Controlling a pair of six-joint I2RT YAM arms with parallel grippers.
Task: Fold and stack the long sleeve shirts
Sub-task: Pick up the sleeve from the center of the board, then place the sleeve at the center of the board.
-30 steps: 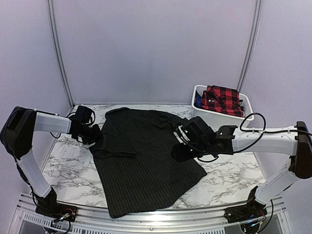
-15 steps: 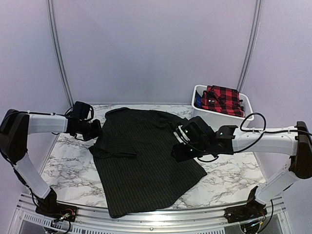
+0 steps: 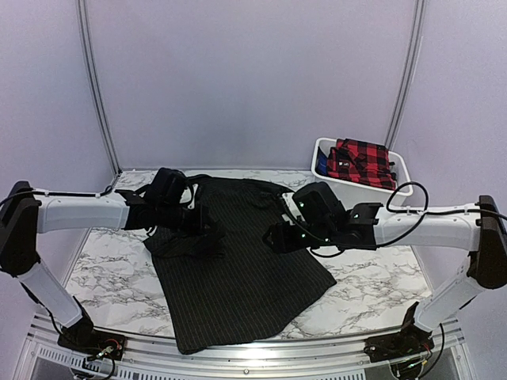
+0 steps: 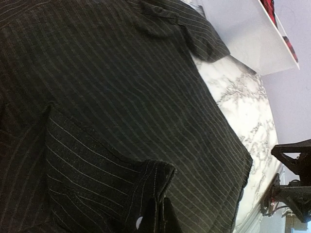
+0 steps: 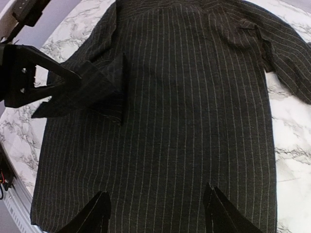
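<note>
A black pinstriped long sleeve shirt [image 3: 238, 277] lies spread flat on the marble table. My left gripper [image 3: 206, 228] is shut on its left sleeve cuff [image 4: 155, 177] and holds the sleeve folded inward over the shirt's body [image 4: 121, 87]. My right gripper [image 3: 273, 237] hovers open and empty over the shirt's right half, with the cloth [image 5: 194, 97] seen between its fingers [image 5: 99, 216]. The left gripper and the held sleeve also show in the right wrist view [image 5: 73, 82]. A red-and-black plaid shirt [image 3: 360, 162] lies in the bin at the back right.
The white bin [image 3: 333, 190] stands at the table's back right, close behind my right arm. Bare marble table [image 3: 103, 277] shows left and right of the shirt. The shirt's hem reaches the near table edge.
My left gripper has moved right from the table's left side over the shirt, drawing the sleeve inward. My right gripper has shifted a little left.
</note>
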